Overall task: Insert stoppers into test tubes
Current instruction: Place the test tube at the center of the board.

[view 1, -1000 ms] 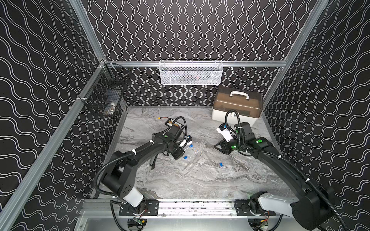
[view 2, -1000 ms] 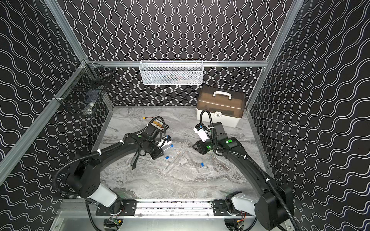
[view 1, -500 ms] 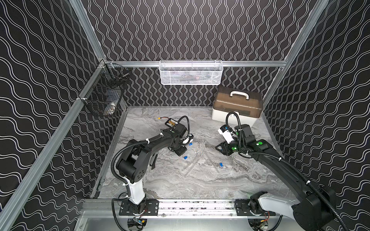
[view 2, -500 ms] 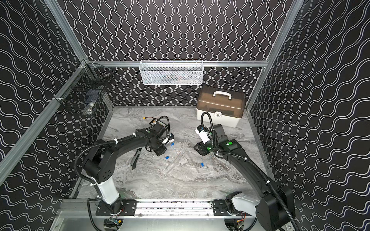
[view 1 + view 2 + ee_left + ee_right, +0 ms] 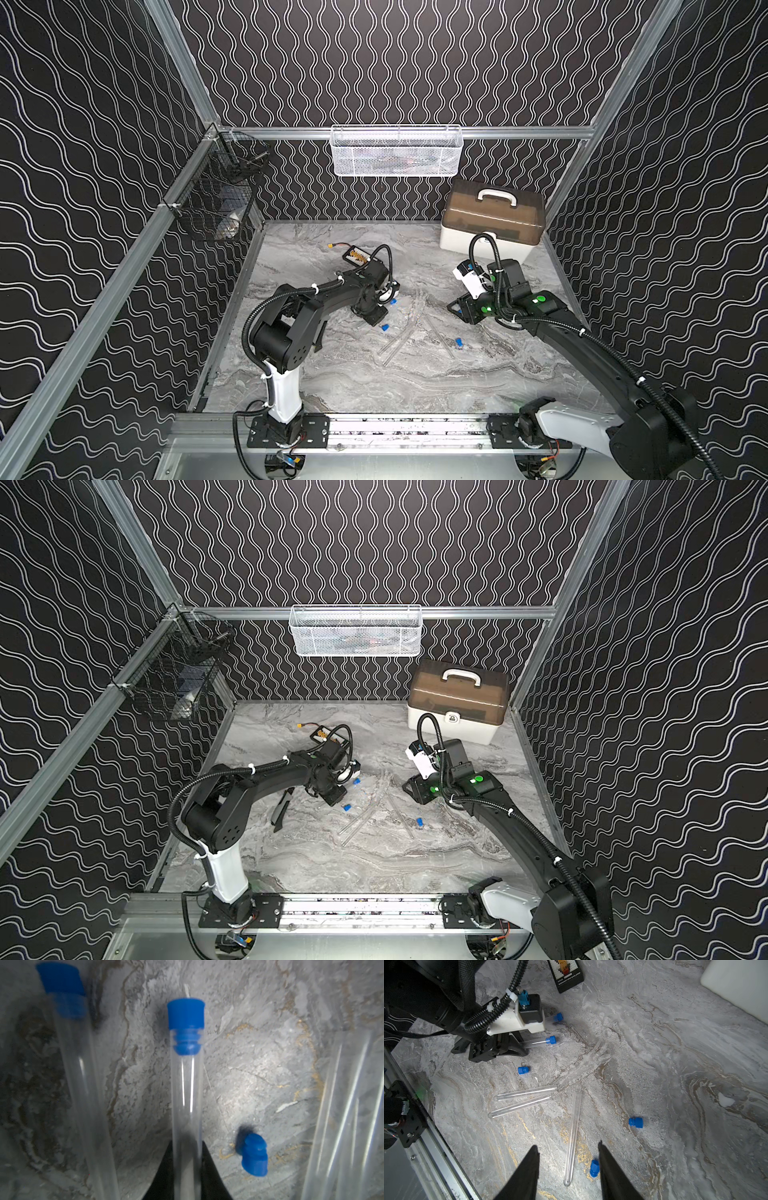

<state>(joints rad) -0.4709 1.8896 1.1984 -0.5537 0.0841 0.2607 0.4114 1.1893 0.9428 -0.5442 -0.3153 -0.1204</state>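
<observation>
Grips a test tube [image 5: 186, 1095] in the clenched left end effector [image 5: 186, 1147], low on the glass, leaving its seated stopper [image 5: 185, 1016] clear; likely about to lie beside the other capped tube [image 5: 79, 1084]. Hangs the right end effector [image 5: 567, 1145] released, empty, over a bare tube [image 5: 573, 1126] and loose stopper [image 5: 594, 1167] on the worktop [image 5: 675, 1064], seemingly next.

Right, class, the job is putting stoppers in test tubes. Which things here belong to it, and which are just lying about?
Job: loose stoppers; empty tubes; stoppered tube in the left gripper, another beside it.
Lying about: battery board; box; white basket; black basket.
</observation>
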